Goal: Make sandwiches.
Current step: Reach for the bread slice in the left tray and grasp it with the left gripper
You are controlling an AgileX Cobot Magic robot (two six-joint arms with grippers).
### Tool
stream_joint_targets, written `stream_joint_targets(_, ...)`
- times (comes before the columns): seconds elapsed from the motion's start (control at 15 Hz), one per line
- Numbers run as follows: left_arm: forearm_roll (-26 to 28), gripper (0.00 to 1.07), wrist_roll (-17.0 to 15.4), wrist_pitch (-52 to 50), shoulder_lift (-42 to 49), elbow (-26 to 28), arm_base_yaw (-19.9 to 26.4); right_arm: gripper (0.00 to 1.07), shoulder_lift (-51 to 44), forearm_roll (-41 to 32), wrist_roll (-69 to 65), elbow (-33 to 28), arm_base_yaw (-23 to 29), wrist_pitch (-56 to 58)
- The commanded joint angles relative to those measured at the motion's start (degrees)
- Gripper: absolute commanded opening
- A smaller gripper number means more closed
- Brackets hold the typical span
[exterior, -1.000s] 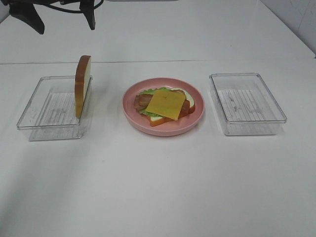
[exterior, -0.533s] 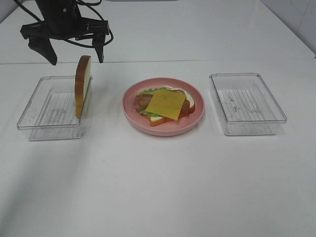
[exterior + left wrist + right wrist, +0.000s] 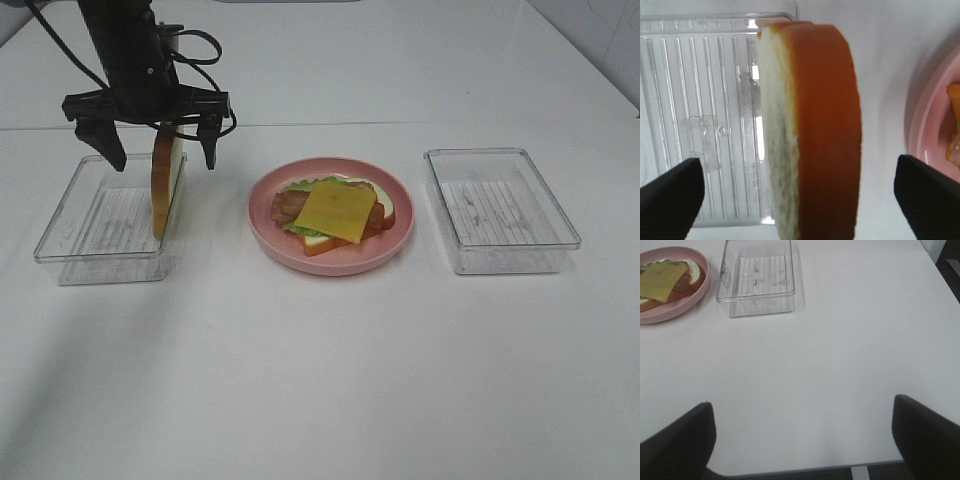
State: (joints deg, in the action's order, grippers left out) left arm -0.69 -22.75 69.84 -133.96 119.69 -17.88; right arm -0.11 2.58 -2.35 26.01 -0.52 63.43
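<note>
An open sandwich [image 3: 335,212] lies on the round pink plate [image 3: 392,238]: a bread slice, green lettuce, bacon strips and a yellow cheese square [image 3: 336,211] on top. A second bread slice [image 3: 165,185] stands on edge against the right wall of the left clear tray [image 3: 75,215]. My left gripper [image 3: 158,152] is open, one finger on each side of the slice's top edge, not touching it. In the left wrist view the slice [image 3: 812,125] stands between the fingers [image 3: 670,200] with space on both sides. My right gripper [image 3: 800,440] is open and empty over bare table, out of the high view.
An empty clear tray [image 3: 500,210] stands right of the plate; it also shows in the right wrist view [image 3: 757,277], beside the plate [image 3: 670,307]. White table all around.
My left gripper has come down from the far left toward the upright bread slice and now straddles its top. The slice, plate and trays have not moved.
</note>
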Motion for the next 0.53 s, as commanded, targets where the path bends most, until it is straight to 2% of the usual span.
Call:
stream_joint_targets(0.07, -1.5, 0.85, -2.5, -0.6, -0.3, -0.4, 0.1, 0.92, -1.9, -0.3, 0.4, -0.2, -0.3, -0.5)
stream_joint_targets(0.2, -2.9, 0.61, -5.2, -1.1, -0.4, -0.4, 0.1, 0.92, -1.9, -0.3, 0.4, -0.2, -0.3, -0.5)
stream_joint_targets(0.27, -3.5, 0.33, -5.5, -1.6, -0.4, -0.4, 0.1, 0.92, -1.9, -0.3, 0.4, -0.2, -0.3, -0.5)
stream_joint_targets(0.33, -3.6, 0.22, -5.7, -1.9, -0.4, -0.4, 0.1, 0.92, -1.9, -0.3, 0.4, -0.2, -0.3, -0.5)
stream_joint_targets(0.4, -3.7, 0.02, -6.2, -3.0, -0.4, -0.4, 0.1, 0.92, -1.9, -0.3, 0.4, -0.2, -0.3, -0.5)
stream_joint_targets(0.53, -3.6, 0.00, -6.2, -2.6, -0.2, -0.4, -0.1, 0.92, -1.9, -0.3, 0.4, -0.2, -0.3, -0.5)
